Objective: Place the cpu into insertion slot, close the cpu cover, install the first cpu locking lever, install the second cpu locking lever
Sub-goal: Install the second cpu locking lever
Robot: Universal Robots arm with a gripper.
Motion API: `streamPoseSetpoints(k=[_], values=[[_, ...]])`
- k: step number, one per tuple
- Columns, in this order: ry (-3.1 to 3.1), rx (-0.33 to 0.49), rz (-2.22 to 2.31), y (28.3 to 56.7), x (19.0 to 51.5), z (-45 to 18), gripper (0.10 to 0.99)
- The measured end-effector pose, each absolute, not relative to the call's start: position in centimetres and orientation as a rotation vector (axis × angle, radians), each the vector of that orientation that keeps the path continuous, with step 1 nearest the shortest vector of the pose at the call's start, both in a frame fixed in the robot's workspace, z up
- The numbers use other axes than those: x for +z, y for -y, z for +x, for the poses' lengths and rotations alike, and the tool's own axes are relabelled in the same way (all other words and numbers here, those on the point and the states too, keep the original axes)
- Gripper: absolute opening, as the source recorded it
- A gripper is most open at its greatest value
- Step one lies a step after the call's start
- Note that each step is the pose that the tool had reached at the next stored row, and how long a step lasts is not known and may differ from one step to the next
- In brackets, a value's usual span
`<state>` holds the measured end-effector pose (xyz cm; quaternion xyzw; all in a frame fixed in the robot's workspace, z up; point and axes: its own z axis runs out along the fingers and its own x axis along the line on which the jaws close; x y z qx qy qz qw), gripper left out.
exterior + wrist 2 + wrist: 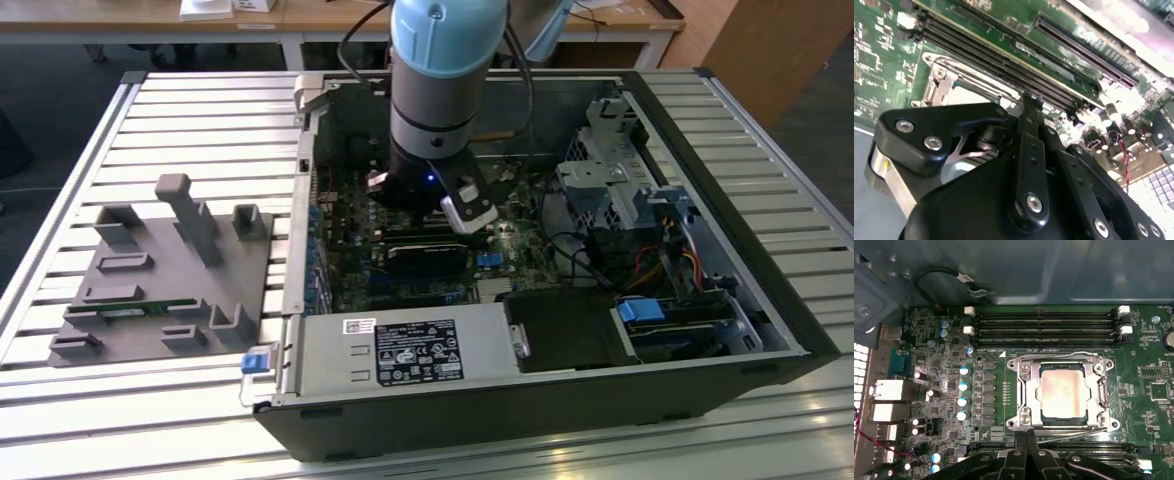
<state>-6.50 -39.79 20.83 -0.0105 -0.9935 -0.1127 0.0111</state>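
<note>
Silvery cpu cover [1064, 392] frames the cpu [1063, 394] in the first wrist view.

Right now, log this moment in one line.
cpu seated in insertion slot | cpu cover closed | gripper shut, at cover's edge

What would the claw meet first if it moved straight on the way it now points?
Probably the silvery square metal cpu cover edge nearest the black claw, at the green circuit board. Depth is unclear, so this is a judgement.

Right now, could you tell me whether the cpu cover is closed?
Closed: the cpu cover lies flat, framing the cpu in its window.
</note>
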Motion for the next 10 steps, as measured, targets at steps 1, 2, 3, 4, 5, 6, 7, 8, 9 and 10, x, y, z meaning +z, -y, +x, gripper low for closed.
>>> streamPoseSetpoints(k=[1,2,3,4,5,6,7,8,9,10], values=[[3.099,-0.353,-0.033,39.82,20.82,-6.53,0.106],[3.099,-0.356,-0.032,39.84,20.82,-6.54,0.106],[3.099,-0.358,-0.033,39.85,20.8,-6.54,0.106],[3.098,-0.362,-0.032,39.88,20.76,-6.54,0.106],[3.098,-0.366,-0.032,39.91,20.72,-6.54,0.106],[3.097,-0.37,-0.032,39.95,20.67,-6.54,0.106],[3.097,-0.372,-0.032,39.98,20.61,-6.54,0.106],[3.097,-0.374,-0.033,39.99,20.55,-6.54,0.106],[3.096,-0.376,-0.033,39.99,20.51,-6.55,0.106],[3.096,-0.377,-0.032,39.99,20.46,-6.56,0.106]])
